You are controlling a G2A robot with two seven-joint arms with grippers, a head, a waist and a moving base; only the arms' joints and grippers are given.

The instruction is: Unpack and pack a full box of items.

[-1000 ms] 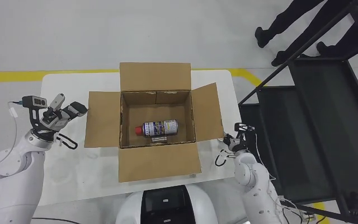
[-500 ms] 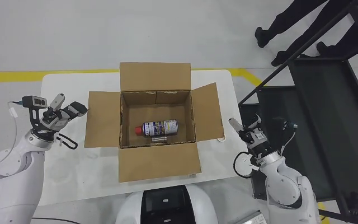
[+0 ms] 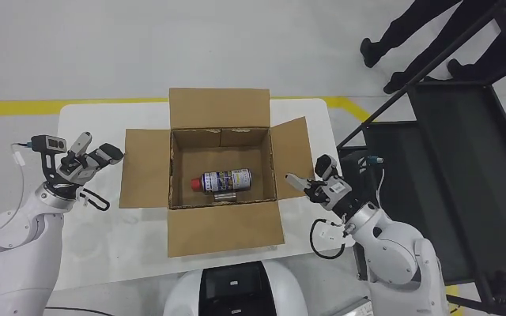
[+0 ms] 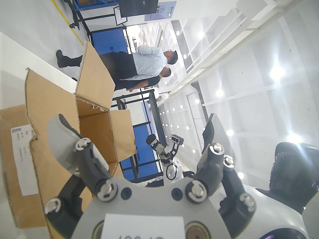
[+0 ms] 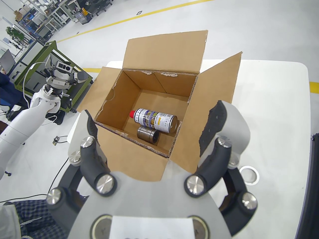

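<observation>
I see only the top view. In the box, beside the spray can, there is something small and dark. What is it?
Observer: The right wrist view shows a short metal cylinder, lying on its side beside the spray can.
Operator: Does the left tool hold anything?
Observer: No. In the left wrist view the left tool is open, with nothing between its fingers.
Operator: Any marking outside the box?
Observer: Yes, a white label on its outer side toward the left arm.
</observation>
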